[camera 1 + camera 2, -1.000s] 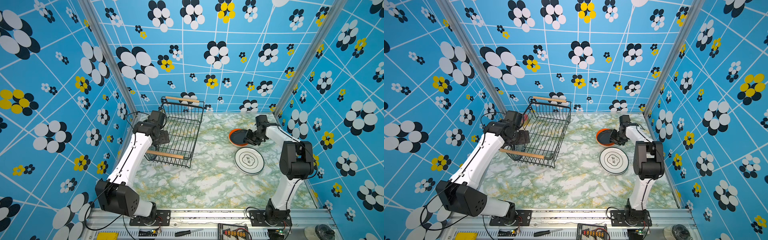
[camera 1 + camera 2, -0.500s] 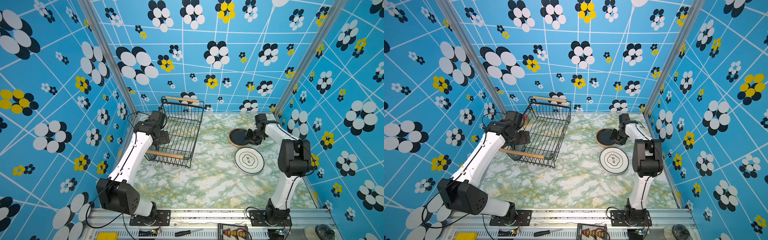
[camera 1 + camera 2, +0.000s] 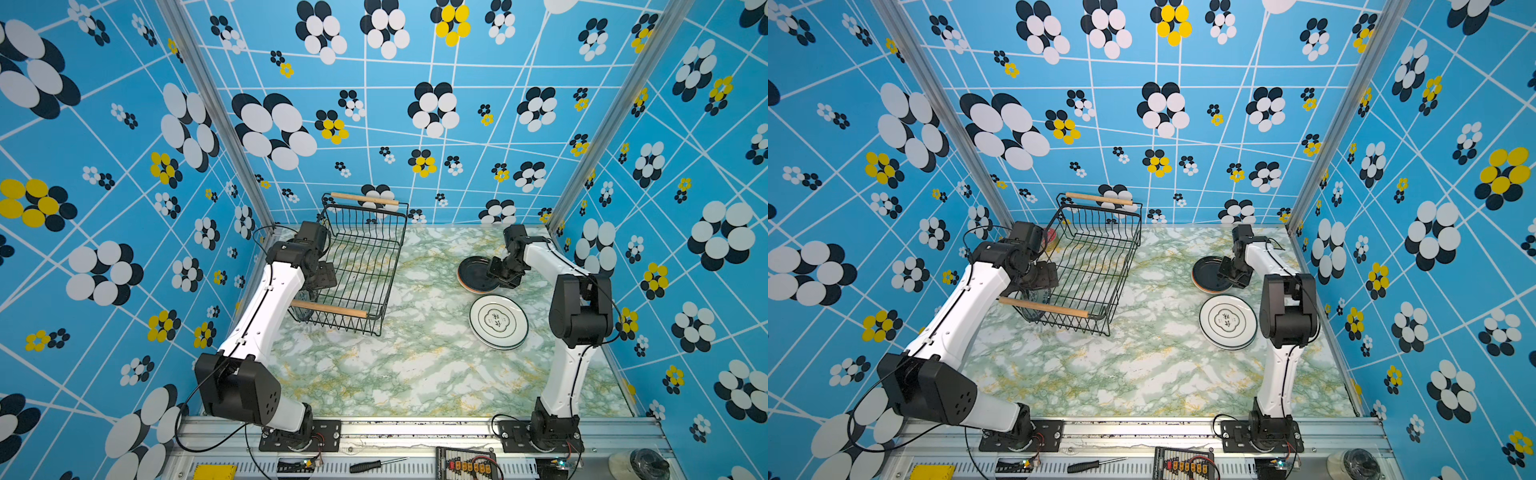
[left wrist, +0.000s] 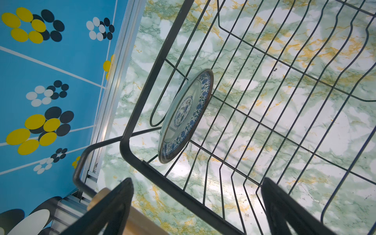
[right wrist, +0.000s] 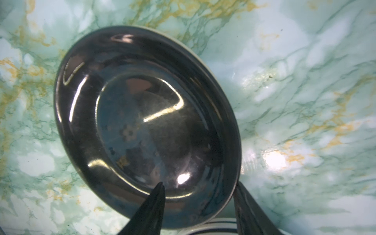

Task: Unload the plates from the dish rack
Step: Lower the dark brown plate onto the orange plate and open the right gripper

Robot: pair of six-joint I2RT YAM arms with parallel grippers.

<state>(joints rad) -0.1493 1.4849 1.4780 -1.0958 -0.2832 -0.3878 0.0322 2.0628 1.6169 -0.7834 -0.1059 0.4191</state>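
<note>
Left gripper (image 4: pixel 197 180) spread wide over the dish rack (image 3: pixel 332 310), 1 blue-patterned plate (image 4: pixel 185 116) on edge in its corner, right gripper (image 5: pixel 199 183) parted astride the rim of the black plate (image 5: pixel 142 122), white plate (image 3: pixel 498 321) near it on the table (image 3: pixel 395 365)

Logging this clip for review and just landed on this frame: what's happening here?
The right gripper is at the black plate, which lies on a small stack on the table beside the white plates; its fingers stand apart across the rim. The left gripper hangs open over the dish rack, where one blue-patterned plate stands on edge in a corner.
</note>
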